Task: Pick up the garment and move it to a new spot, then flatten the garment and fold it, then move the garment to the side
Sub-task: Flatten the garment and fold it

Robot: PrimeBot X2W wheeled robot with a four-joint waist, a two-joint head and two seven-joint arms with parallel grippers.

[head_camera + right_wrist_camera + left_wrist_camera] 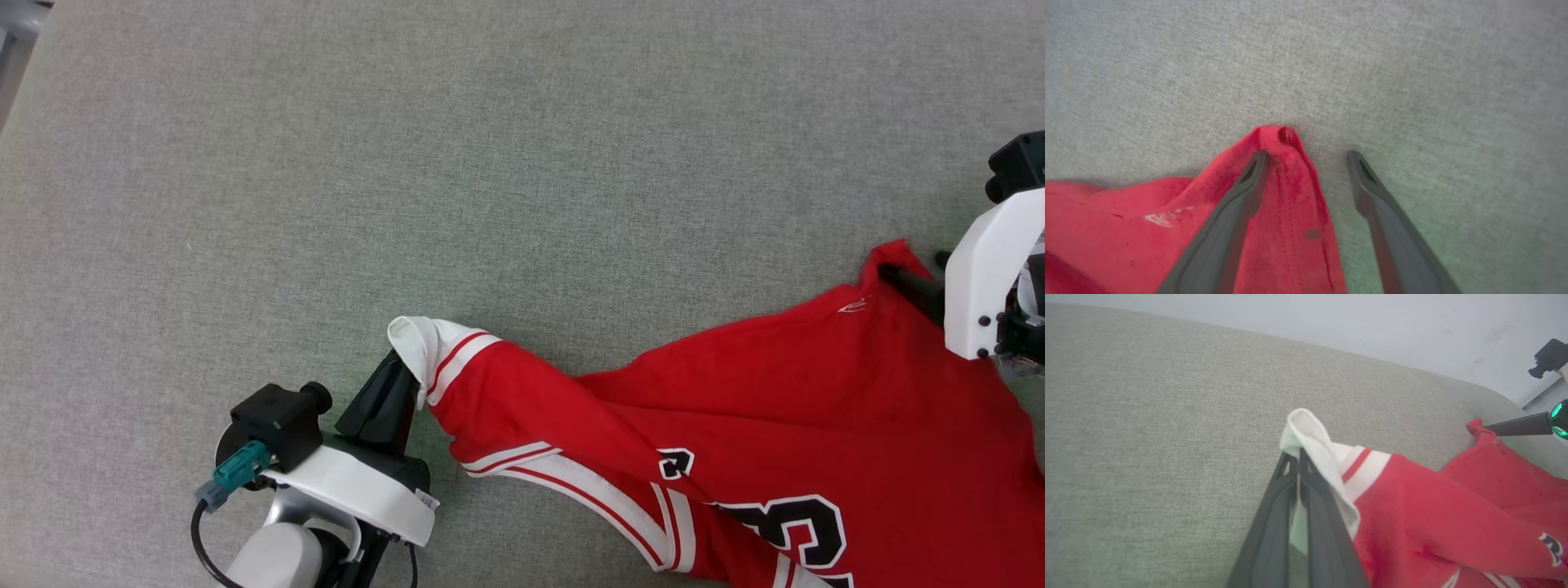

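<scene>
Judging progress: the red sports jersey with white sleeve panels, striped trim and black numerals (775,392) lies on the grey woven fabric surface (408,163). It occupies the 4 to 5 o'clock sector of the head view and is partly cut off by the frame edge. It is spread out but rumpled, with a ridge running from sleeve to body, and no fold is made.

Assessment: flattening is in hand; folding and the move to the side are outstanding. Whether the relocation is complete cannot be told.

Left gripper (1298,455): low at 7 o'clock in the head view, fingers pointing towards 1 o'clock. The jaws are pinched together on the white sleeve cuff (424,343), which drapes over the tips.

Right gripper (1307,155): at 3 o'clock in the head view, jaws spread wide, holding nothing. One finger sits over the red corner (1284,136) of the jersey, the other over bare surface beside it.
</scene>
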